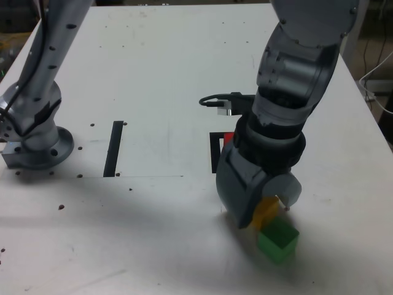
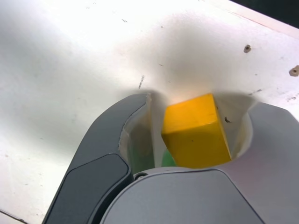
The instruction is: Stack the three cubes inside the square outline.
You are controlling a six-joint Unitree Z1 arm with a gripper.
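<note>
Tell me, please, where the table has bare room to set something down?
Bare: the table beyond the tape strip, and the near stretch below it. Crowded: around the gripper, yellow cube, green cube and square outline.

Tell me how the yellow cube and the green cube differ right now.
The yellow cube sits tilted between the jaws of the tool, while the green cube rests flat on the white table, free of the tool. The yellow cube is largely hidden by the tool in the exterior view; the green cube shows plainly. Both are plain blocks, seemingly alike in size.
</note>
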